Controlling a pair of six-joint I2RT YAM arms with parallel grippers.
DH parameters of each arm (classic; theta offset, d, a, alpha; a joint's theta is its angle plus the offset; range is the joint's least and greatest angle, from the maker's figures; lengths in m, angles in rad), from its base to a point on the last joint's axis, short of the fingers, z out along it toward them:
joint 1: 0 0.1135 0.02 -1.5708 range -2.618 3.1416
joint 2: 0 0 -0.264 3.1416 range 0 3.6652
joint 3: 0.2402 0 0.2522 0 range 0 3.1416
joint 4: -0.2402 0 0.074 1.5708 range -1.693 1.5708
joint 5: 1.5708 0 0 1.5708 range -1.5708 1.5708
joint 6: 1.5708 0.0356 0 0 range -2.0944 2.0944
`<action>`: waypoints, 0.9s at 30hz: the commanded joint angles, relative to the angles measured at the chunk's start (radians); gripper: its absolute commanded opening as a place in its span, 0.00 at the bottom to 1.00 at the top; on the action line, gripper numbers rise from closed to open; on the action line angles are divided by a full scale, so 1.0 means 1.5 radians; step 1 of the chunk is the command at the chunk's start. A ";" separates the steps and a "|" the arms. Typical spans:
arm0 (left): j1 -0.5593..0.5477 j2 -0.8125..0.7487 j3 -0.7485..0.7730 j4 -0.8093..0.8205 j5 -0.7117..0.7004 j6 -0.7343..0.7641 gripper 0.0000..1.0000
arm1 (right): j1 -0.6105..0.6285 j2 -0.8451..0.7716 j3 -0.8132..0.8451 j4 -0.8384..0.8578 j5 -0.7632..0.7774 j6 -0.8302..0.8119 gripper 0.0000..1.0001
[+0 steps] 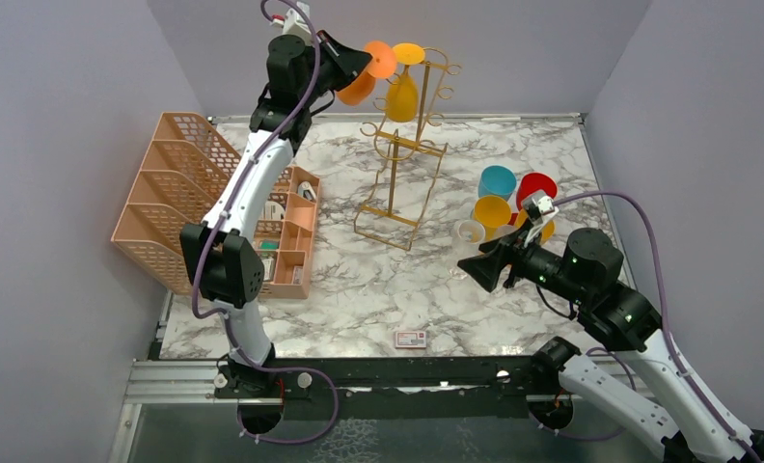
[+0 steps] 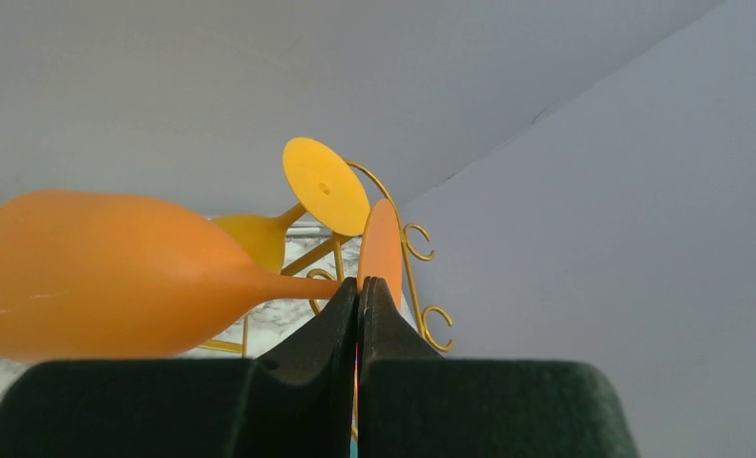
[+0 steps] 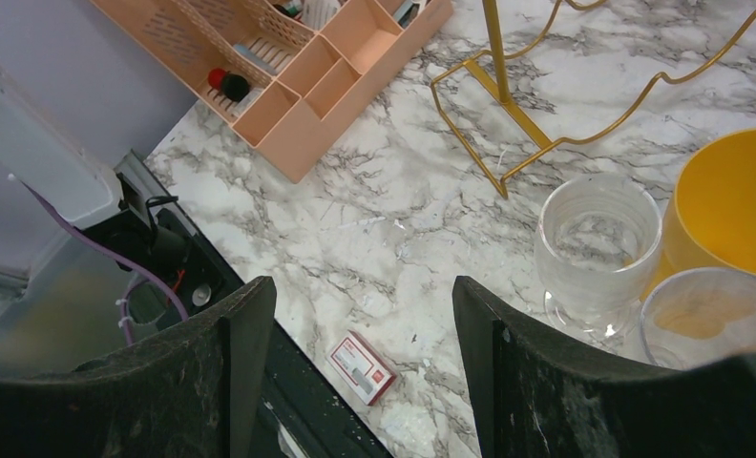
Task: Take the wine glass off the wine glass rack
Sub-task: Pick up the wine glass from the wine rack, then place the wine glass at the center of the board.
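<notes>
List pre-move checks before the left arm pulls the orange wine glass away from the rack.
1. Grip: left gripper shut on orange wine glass stem: ok.
2. Glass foot free of wine glass rack hooks: cannot tell, they overlap in both views.
3. Gap to yellow wine glass: not ok, feet close together.
4. Rack upright on table: ok.
5. Other arm: right gripper open, away from rack: ok.

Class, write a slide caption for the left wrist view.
Left gripper grips the orange wine glass by its stem; a yellow wine glass hangs on the gold rack behind.
</notes>
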 commanded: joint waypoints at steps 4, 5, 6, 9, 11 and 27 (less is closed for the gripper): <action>0.009 -0.155 -0.139 0.067 -0.113 0.092 0.00 | 0.003 -0.002 0.024 0.001 -0.017 0.016 0.71; 0.010 -0.179 -0.172 0.081 -0.124 0.100 0.00 | 0.003 -0.003 0.024 0.002 -0.020 0.017 0.71; 0.011 -0.205 -0.207 0.093 -0.134 0.107 0.00 | 0.003 -0.004 0.024 0.002 -0.023 0.018 0.71; 0.012 -0.288 -0.306 0.120 -0.160 0.132 0.00 | 0.003 -0.009 0.021 0.011 -0.031 0.024 0.71; 0.013 -0.346 -0.369 0.127 -0.171 0.143 0.00 | 0.003 -0.012 0.016 0.022 -0.039 0.029 0.71; 0.011 -0.731 -0.776 0.074 0.087 0.109 0.00 | 0.002 -0.056 -0.074 0.134 -0.100 0.153 0.71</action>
